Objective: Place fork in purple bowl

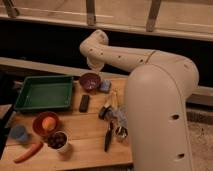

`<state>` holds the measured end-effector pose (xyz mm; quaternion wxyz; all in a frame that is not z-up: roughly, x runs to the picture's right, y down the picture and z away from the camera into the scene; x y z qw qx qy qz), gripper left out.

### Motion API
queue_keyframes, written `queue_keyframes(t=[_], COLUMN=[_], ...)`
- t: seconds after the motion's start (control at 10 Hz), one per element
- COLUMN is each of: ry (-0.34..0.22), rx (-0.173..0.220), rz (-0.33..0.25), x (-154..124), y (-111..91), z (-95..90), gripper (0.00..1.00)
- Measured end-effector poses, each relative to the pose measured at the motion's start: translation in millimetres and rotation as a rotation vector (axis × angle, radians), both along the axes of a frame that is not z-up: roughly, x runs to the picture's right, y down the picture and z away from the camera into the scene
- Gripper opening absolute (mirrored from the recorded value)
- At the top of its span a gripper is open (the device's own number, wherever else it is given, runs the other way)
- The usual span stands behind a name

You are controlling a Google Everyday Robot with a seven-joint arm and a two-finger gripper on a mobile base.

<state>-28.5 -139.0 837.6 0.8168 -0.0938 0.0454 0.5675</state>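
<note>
The purple bowl (pixel 90 81) stands at the back of the wooden table (pixel 75 150), just right of the green tray; its inside looks dark. The gripper (pixel 95 64) hangs from the white arm (pixel 125 57) just above and behind the bowl, apart from it. A round silvery metal cup stands by the cluster of utensils by the table's right side, beside the robot's body. I cannot tell whether anything is in the gripper.
A green tray (pixel 42 92) sits back left. A black block (pixel 84 103) and a blue object (pixel 105 86) lie near the bowl. Yellow-handled utensils (pixel 112 100) and a black-handled utensil (pixel 107 139) lie right. An orange-red bowl (pixel 45 123), white cup (pixel 59 141), blue cup (pixel 19 133) and carrot (pixel 25 152) are front left.
</note>
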Motion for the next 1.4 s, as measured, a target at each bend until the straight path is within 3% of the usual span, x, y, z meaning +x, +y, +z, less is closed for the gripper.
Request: queue_keyframes(t=[0.2, 0.4, 0.6, 1.1, 1.3, 1.4], ry=[-0.044, -0.11, -0.151, -0.284, -0.31, -0.351], rx=[0.116, 0.179, 0.194, 0.179, 0.173, 0.164], rz=[0.041, 0.085, 0.122, 0.214, 0.234, 0.242], x=[2.1, -1.2, 4.4, 4.2, 5.0, -2.0], y=[-34.6, -49.5, -46.8, -4.9, 0.6, 9.0], z=[-11.1, -16.3, -10.0, 55.8, 67.4, 80.7], gripper=[0.0, 0.0, 0.0, 0.0, 0.0, 0.14])
